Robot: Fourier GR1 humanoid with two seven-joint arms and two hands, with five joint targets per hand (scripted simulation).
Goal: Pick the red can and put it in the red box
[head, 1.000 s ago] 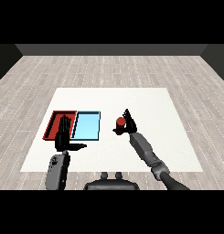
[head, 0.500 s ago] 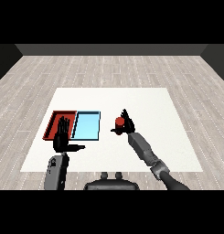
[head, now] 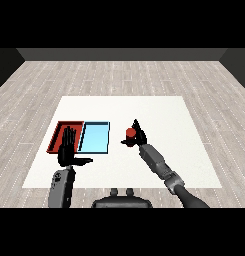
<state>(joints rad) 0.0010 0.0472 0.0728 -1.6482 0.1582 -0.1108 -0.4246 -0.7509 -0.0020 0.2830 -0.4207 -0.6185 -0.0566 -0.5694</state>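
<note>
The red can (head: 130, 134) stands upright on the tabletop (head: 159, 112), right of the light blue tray (head: 95, 138), with the right robot hand (head: 138, 135) partly curled beside it; actual contact cannot be judged. Likely light, rigid and smooth-sided, it is best gripped mid-body.

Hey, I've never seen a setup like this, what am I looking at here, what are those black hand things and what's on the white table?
This single picture is taken from the robot's own head, looking down across a white table. The two grey forearms coming in from the lower corners belong to a humanoid robot, and each ends in a black robot hand. The left robot hand is held open, fingers straight, in front of a red tray. A light blue tray lies right beside that tray. The right robot hand is at a small red can, its thumb and fingers on either side of it; whether the can is lifted off the table cannot be told.
</note>
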